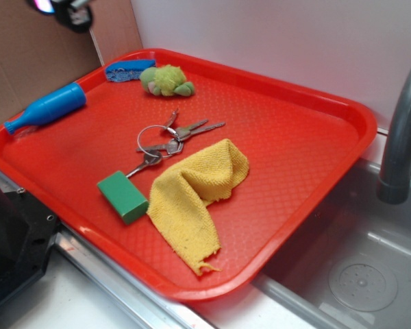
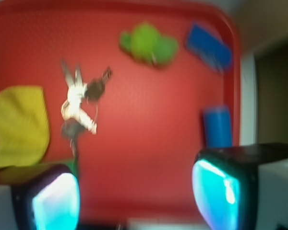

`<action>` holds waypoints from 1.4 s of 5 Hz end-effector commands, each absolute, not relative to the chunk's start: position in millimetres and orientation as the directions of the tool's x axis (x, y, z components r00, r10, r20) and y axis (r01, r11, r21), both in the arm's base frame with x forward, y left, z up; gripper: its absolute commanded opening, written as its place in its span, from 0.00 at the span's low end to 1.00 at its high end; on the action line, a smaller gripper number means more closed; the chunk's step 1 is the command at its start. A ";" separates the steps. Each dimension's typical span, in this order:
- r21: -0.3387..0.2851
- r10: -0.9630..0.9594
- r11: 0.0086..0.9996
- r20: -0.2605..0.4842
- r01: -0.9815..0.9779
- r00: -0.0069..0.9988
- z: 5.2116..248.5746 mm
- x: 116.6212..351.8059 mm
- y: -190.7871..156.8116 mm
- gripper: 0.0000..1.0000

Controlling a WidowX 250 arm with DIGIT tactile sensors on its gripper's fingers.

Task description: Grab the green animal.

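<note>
The gripper (image 2: 134, 201) hangs above the red tray (image 1: 308, 171) with its jaws spread wide and nothing between them, while the green animal (image 1: 166, 80) lies near the tray's far edge beside a blue scrubber (image 1: 129, 70).

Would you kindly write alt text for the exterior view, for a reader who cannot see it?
A red tray beside a sink holds a green plush animal near its far edge, with keys, a yellow cloth and a green block nearer the camera. A blue bottle lies on the left rim.
</note>
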State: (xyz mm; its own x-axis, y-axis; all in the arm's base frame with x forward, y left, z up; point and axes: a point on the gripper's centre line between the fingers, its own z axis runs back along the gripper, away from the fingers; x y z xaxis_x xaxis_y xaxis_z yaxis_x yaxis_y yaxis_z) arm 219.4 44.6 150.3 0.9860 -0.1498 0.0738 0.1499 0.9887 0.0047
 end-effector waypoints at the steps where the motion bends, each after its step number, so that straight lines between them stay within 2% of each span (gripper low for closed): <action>1: 0.088 -0.383 0.924 0.183 0.372 0.906 133.0 280.2 48.8 1.00; 2: 0.117 -0.440 0.898 0.185 0.425 0.879 112.5 296.6 56.3 1.00; 3: 0.115 -0.471 0.882 0.176 0.457 0.864 87.3 309.2 59.3 1.00; 4: 0.128 -0.492 0.870 0.198 0.475 0.848 59.9 321.9 66.0 1.00; 5: 0.124 -0.524 0.852 0.194 0.509 0.829 39.8 305.8 63.5 1.00; 6: 0.123 -0.542 0.840 0.145 0.529 0.828 24.9 292.7 62.0 1.00; 7: 0.112 -0.527 0.850 0.147 0.515 0.837 30.0 274.2 65.6 0.00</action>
State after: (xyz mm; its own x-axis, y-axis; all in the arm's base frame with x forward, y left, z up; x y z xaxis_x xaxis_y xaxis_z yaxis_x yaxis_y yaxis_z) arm 267.0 68.2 19.7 0.8472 -0.5153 0.1295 0.5087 0.8570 0.0827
